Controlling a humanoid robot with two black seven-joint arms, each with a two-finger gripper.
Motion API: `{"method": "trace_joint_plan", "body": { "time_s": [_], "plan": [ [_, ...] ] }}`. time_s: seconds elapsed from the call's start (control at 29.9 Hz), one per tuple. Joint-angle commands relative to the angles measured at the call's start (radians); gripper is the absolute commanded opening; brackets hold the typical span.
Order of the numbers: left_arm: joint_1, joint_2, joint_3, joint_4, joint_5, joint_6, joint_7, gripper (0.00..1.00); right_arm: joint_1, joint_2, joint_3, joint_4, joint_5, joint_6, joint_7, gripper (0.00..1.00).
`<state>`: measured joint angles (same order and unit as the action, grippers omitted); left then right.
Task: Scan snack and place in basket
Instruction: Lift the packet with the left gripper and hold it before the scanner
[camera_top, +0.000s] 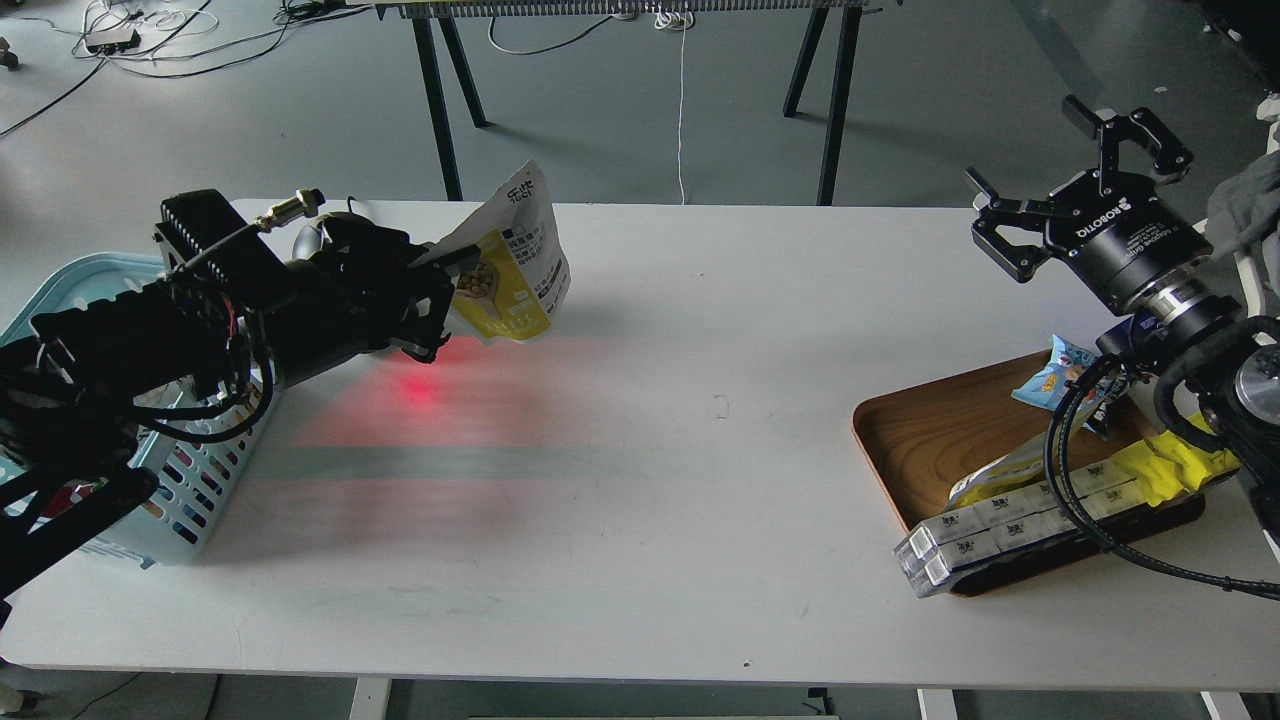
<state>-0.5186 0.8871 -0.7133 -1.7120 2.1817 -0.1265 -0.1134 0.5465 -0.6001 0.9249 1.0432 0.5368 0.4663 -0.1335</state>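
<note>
My left gripper (445, 290) is shut on the snack (515, 275), a yellow-and-white pouch showing beige nuts and black text, held tilted above the table's back left. The light blue basket (195, 490) stands at the table's left edge, mostly hidden under my left arm. The pouch is to the right of the basket, not over it. A red light spot (420, 390) falls on the table below the gripper; the scanner itself is hidden behind my arm. My right gripper (1080, 175) is open and empty, raised above the table's back right.
A brown wooden tray (930, 430) at the right holds a blue-orange packet (1050, 375), a yellow wrapper (1170, 465) and a clear multipack of white boxes (1000, 540) that juts over its front rim. Black table legs stand behind the table.
</note>
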Motion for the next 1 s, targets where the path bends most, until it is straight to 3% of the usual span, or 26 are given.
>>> {"method": "trace_joint_plan", "body": {
  "time_s": [0.0,0.37,0.53,0.97],
  "plan": [
    [0.046,0.003,0.000,0.000,0.000,0.070,0.001,0.00,0.001,-0.004,0.000,0.001,0.000,0.000,0.000,0.96],
    [0.127,0.010,-0.003,0.055,0.000,0.169,-0.002,0.00,0.001,-0.007,-0.001,0.005,0.000,-0.012,0.000,0.96],
    [0.140,0.039,0.000,0.055,0.000,0.156,-0.011,0.00,0.004,-0.006,-0.001,0.003,-0.001,-0.012,0.000,0.96],
    [0.134,0.157,0.014,0.052,0.000,0.079,-0.088,0.00,0.006,0.002,0.000,0.003,-0.015,-0.014,0.000,0.96]
  ]
}}
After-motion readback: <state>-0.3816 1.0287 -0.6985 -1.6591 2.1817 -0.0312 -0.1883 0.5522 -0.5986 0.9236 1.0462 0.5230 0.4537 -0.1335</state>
